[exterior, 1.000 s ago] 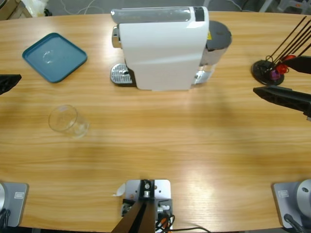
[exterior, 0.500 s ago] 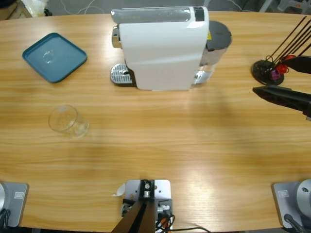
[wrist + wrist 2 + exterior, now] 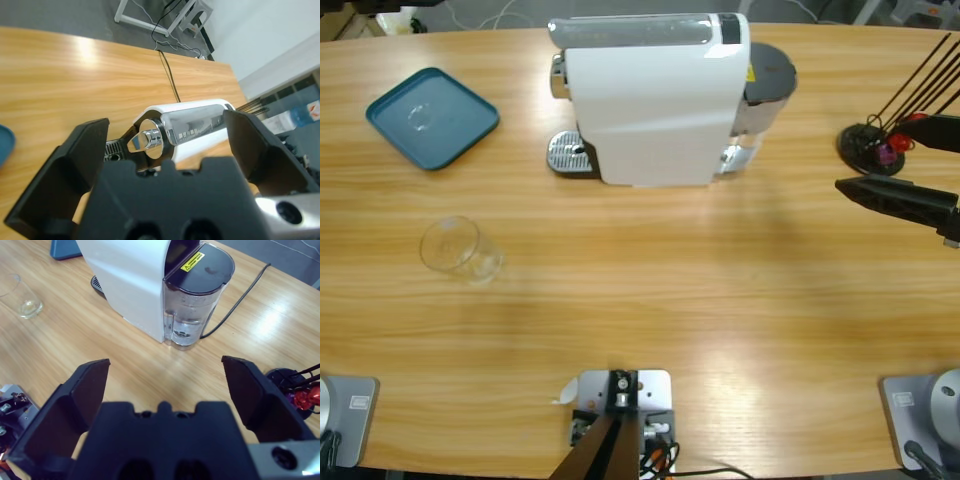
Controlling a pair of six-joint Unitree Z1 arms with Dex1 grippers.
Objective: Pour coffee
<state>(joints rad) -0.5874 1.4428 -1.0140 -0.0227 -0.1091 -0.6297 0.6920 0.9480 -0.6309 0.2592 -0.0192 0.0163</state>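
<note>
both claws spread wide and empty: right claw [image 3: 162,385] faces the coffee machine [image 3: 655,95], left claw [image 3: 162,145] too. glass tumbler [image 3: 455,245] alone on the tabletop [image 3: 650,300].

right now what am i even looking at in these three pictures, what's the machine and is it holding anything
These are three views of one moment at a long wooden table with two robot arms. The high view looks straight down. On the table stand a white coffee machine with a water tank at its back, a blue tray, an empty clear glass and a black stand with thin rods.

The other two pictures come from cameras on the arms' wrists, each looking along its own black gripper. The right gripper enters the high view from the right edge. The left gripper points at the coffee machine's front end and just shows at the top left edge of the high view.

Both grippers are open and hold nothing. No coffee is visible.
</note>
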